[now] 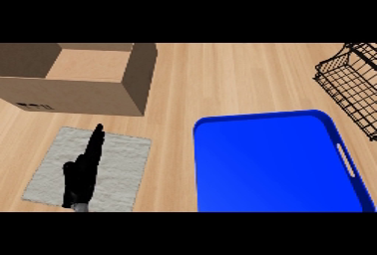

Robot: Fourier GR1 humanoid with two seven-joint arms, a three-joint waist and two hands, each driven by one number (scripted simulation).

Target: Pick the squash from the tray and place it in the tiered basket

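Observation:
The blue tray [221, 130] lies at the lower right of the head view, and its inside shows nothing on it. No squash shows anywhere. Part of the black wire tiered basket [352, 84] stands at the right edge, beyond the tray. My left hand [83, 172] rests open at the lower left over a grey cloth, fingers straight and pointing away from me. My right hand does not show.
An open cardboard box [81, 92] stands at the upper left. A grey cloth mat [121, 164] lies on the wooden counter [221, 74] below the box, left of the tray.

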